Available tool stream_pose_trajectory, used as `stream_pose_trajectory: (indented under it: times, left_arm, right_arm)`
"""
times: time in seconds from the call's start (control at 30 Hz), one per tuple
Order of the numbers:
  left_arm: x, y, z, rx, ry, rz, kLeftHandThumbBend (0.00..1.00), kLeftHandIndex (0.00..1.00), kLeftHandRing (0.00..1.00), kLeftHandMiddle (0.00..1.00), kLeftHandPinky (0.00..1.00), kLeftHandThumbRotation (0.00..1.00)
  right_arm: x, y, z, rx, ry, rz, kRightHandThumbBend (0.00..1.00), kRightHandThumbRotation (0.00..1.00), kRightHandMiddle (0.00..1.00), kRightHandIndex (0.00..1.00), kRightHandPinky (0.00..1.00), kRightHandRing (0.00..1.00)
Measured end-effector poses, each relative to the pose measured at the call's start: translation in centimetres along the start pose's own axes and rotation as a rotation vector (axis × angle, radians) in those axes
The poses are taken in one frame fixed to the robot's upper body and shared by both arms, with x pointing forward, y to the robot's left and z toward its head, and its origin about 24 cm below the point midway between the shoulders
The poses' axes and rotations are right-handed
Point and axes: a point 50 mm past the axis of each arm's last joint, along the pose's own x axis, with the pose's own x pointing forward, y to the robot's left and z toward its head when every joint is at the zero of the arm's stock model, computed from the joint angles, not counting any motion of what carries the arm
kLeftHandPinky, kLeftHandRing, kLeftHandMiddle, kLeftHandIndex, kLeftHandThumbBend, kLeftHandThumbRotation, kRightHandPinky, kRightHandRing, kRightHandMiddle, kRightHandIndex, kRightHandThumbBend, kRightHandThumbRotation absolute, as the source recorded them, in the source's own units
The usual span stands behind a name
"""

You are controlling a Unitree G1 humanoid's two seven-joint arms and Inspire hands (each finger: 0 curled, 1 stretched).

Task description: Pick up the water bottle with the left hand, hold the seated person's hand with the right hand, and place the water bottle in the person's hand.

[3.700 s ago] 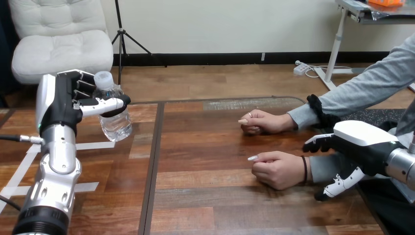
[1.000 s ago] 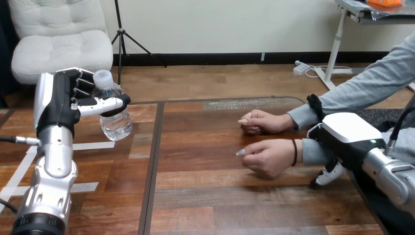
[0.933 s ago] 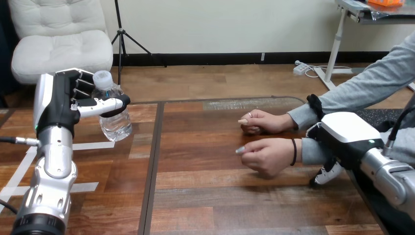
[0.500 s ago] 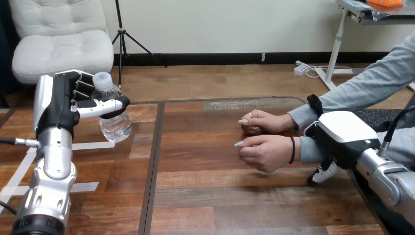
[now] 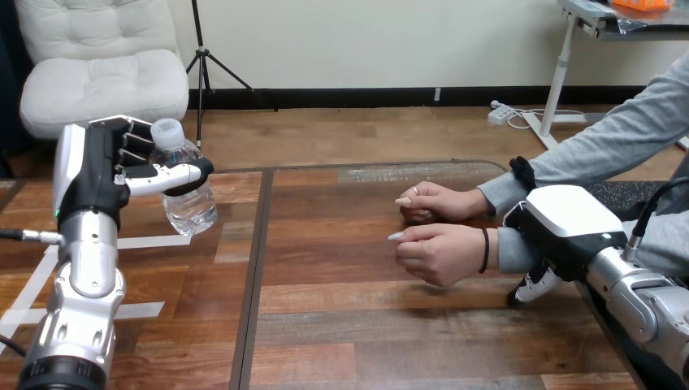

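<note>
Head view: the left hand [image 5: 106, 171] is up at the table's far left, fingers curled behind the water bottle [image 5: 188, 203] and thumb wrapped across its front just below the shoulder; the bottle is clear with a white cap, upright, and no print on it can be read; whether its base touches the wood cannot be told; strips of white tape [image 5: 154, 241] lie on the table [image 5: 341, 325] beside and below it, and a dark seam [image 5: 253, 276] runs down the boards between the bottle and the person; at the view's right the person's nearer hand [image 5: 439, 253] is loosely closed, one finger pointing toward the bottle, knuckles turned to the camera; the person's farther hand [image 5: 435, 201] rests just behind it as a fist on the wood; the right hand [image 5: 565, 219] lies over the grey sleeve just behind the nearer hand's wrist, its white back shell uppermost; whether it grips the forearm cannot be told; bare wood lies between the bottle and the person's hands, which are well apart.
</note>
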Motion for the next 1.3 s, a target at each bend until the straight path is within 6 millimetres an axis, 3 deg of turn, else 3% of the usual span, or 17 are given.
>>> stream_pose_trajectory:
  times: [0.53, 1.3]
  left_arm:
    - [0.06, 0.18, 0.07, 0.004, 0.007, 0.006, 0.74, 0.47, 0.39, 0.44, 0.34, 0.0]
    - [0.06, 0.22, 0.1, 0.003, 0.006, 0.007, 0.74, 0.47, 0.39, 0.44, 0.34, 0.0]
  right_arm:
    - [-0.09, 0.06, -0.13, 0.021, 0.005, -0.002, 0.8, 0.03, 0.32, 0.34, 0.18, 0.24]
    - [-0.15, -0.21, -0.31, 0.056, 0.011, -0.018, 0.71, 0.0, 0.29, 0.3, 0.17, 0.22]
